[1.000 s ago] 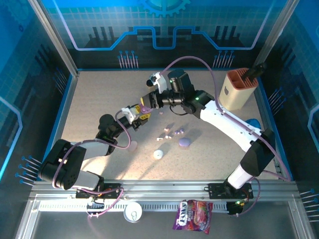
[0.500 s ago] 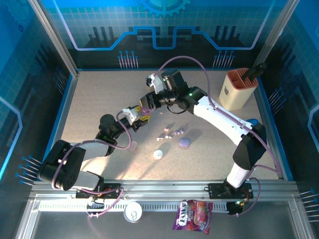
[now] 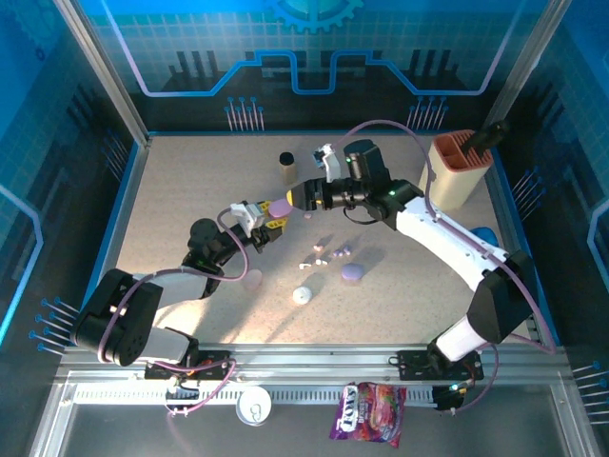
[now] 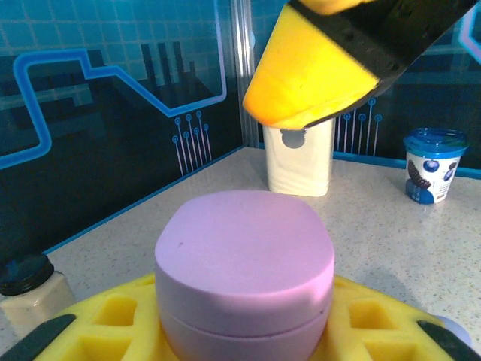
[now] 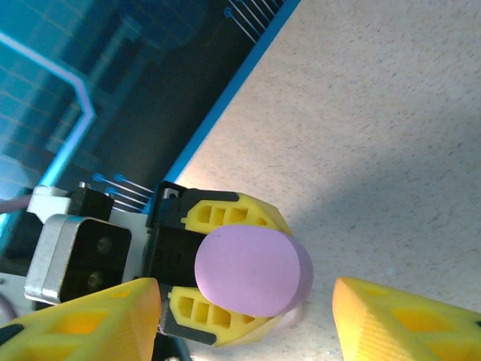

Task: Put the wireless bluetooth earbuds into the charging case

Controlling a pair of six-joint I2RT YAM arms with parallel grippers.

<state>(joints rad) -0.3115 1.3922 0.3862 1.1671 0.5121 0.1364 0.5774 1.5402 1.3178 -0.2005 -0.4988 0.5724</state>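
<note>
- The left pincer (image 3: 267, 221) is clamped on a lilac pebble-shaped plastic charging case (image 3: 279, 206), lid closed, above the speckled beige worktop (image 3: 190, 181).
- A small dark-capped jar (image 3: 285, 164) stands beyond the case, apart from it.
- The right pincer (image 3: 303, 196) stands wide just right of the case, its yellow fingers (image 5: 406, 323) clear of it.
- Tiny white and pink plastic earbuds (image 3: 320, 251) lie loose on the worktop nearer the bases, with a second lilac case (image 3: 351, 273) and a round white puck (image 3: 303, 295) nearby.

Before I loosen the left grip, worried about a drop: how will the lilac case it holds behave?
Probably slippery: the lilac case looks smooth and rounded in the left gripper. Likely rigid: no dent shows under the squeeze.
</note>
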